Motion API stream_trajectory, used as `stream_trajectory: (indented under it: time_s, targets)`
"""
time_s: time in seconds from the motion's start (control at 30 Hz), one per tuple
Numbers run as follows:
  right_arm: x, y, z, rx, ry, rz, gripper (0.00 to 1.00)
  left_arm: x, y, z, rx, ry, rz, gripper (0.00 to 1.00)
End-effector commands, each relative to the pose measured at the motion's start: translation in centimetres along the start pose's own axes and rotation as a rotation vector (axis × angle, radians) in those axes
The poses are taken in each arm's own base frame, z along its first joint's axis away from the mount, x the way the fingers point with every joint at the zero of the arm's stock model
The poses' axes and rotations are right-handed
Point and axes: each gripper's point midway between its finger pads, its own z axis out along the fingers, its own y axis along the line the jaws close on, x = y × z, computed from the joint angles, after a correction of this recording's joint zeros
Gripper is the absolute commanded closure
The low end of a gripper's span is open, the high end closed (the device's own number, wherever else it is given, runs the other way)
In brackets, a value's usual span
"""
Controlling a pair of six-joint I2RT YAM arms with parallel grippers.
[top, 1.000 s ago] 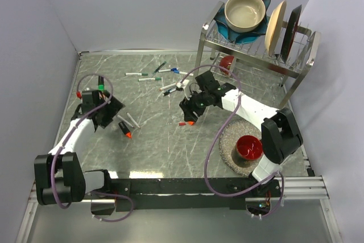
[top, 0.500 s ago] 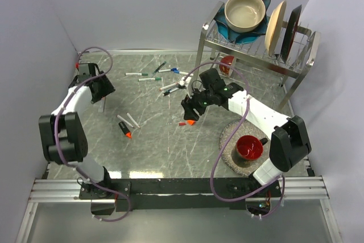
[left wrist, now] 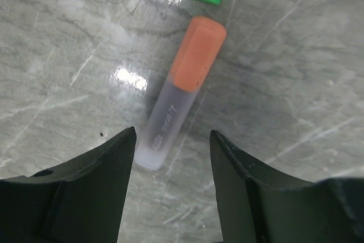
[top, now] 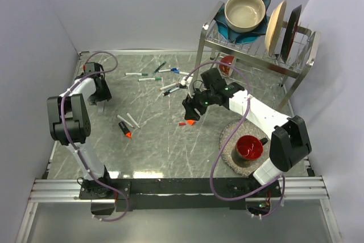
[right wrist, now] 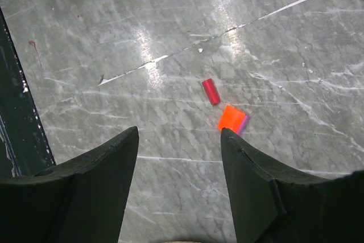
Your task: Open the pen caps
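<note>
Progress looks partial: a red cap (right wrist: 211, 91) and a loose orange cap (right wrist: 230, 119) lie mid-table under the right gripper (right wrist: 179, 135) (jaws apart, empty). Far left, the left gripper (left wrist: 172, 138) straddles a marker (left wrist: 169, 119) without gripping it; its orange cap (left wrist: 198, 54) is on. The far pens (top: 149, 78) look capped too.

faint grey lettering runs lengthwise on the frosted barrel (left wrist: 165, 124) joined to the orange cap (left wrist: 198, 54), in the left wrist view; it is too blurred to read. no other text is legible.
</note>
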Motion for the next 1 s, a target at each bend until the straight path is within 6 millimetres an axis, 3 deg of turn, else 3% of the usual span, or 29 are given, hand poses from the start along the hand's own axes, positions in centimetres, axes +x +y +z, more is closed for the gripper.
stream_trajectory:
  time_s: [0.0,0.43,0.8,0.97]
  targets:
    - [-0.7,0.0,-0.9,0.001,-0.033,-0.02,0.32,-1.0,0.2,0.2,-0.012,-0.004,0.055,0.39]
    - [-1.1,0.2,-1.5,-0.004,-0.055,-0.027,0.32,1.1,-0.5,1.5,0.042,0.078,0.055,0.46]
    - [-1.6,0.3,-2.3,0.001,-0.079,-0.039,0.32,3.0,-1.6,1.1,0.115,0.123,0.034,0.62]
    - [-1.6,0.2,-2.5,0.003,-0.083,-0.039,0.32,3.4,-1.7,1.0,0.116,0.125,0.034,0.75]
